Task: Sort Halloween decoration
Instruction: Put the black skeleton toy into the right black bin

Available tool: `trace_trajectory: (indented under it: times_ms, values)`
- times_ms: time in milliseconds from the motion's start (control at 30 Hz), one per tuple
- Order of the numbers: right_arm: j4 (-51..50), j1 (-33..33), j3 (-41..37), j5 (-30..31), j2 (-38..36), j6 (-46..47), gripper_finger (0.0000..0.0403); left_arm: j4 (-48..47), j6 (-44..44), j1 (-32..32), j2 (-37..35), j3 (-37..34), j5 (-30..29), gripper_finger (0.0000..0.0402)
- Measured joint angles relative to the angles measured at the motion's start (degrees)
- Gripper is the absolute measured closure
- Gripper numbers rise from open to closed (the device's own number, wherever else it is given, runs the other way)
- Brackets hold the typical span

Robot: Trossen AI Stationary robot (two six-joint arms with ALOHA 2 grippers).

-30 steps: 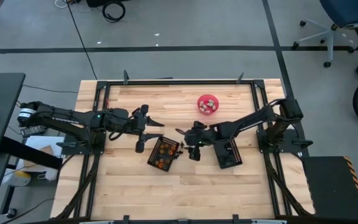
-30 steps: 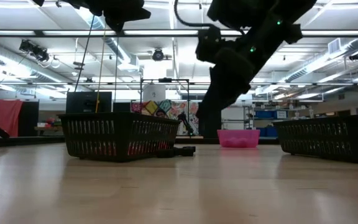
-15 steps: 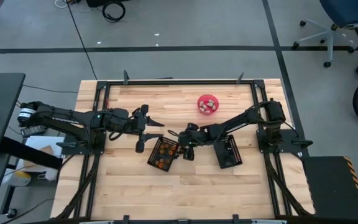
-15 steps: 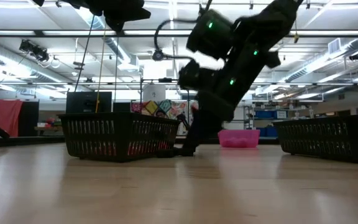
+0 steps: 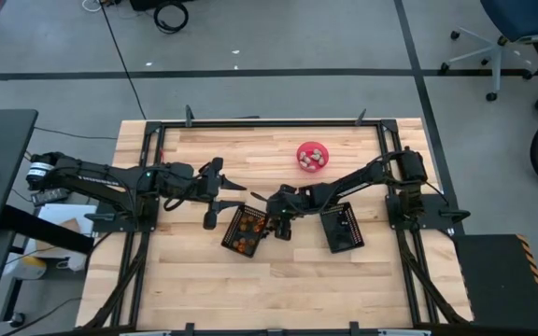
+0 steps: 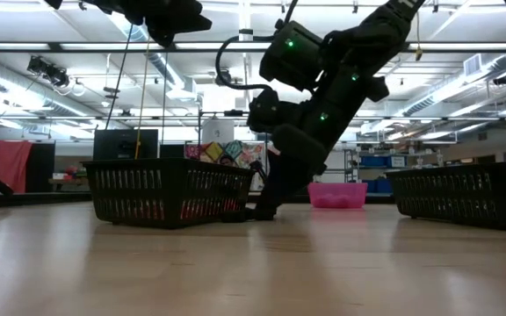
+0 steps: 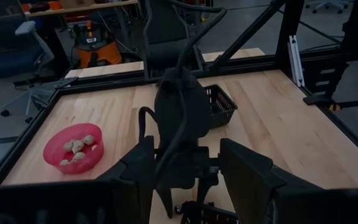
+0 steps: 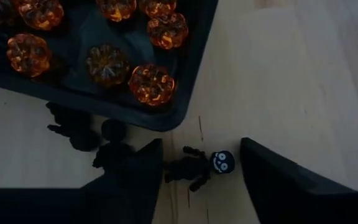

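- The left gripper (image 5: 220, 191) hangs over the table beside the basket of orange pumpkins (image 5: 246, 231), fingers spread, empty and touching nothing; it only waits.
- The orange pumpkins (image 8: 151, 84) lie inside that basket; pale pieces sit in the pink bowl (image 5: 313, 156); the second mesh basket (image 5: 344, 229) stands on the bowl's side, well apart from the pumpkin basket.
- The right gripper (image 8: 197, 171) is down at the tabletop just off the pumpkin basket's corner, fingers apart and straddling a small black skeleton figure (image 8: 202, 166); nothing is clamped yet.
- Risk: other black figures (image 8: 79, 127) lie just beside one finger (image 8: 132, 168), so closing could catch or shove a second piece.
- Risk: the skeleton lies flat and thin; fingers meeting the wood too high may slide over it or flick it away.
- Risk: the basket corner is near, and a nudge could shift it.
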Motion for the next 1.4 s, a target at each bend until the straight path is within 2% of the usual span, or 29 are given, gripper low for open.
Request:
trace_trajectory:
  times_ms: [200, 333, 900, 1400]
  values:
    - [-1.06, 0.0, -0.11, -0.13, -0.66, -0.31, 0.0257, 0.0, 0.01, 0.0, 0.0, 0.0, 0.0, 0.0246]
    - [-1.92, 0.0, -0.15, -0.15, -1.09, -0.35, 0.0278, 0.0, -0.01, 0.0, 0.0, 0.0, 0.0, 0.0246]
    - [-4.63, 0.0, -0.37, -0.46, -2.85, -0.37, 0.0284, -0.07, -0.03, 0.0, 0.0, 0.0, 0.0, 0.0246]
    - [-19.82, 0.04, -0.39, -0.62, -13.76, 2.64, 0.0284, -0.02, -0.06, -0.01, 0.0, 0.0, 0.0, 0.0246]
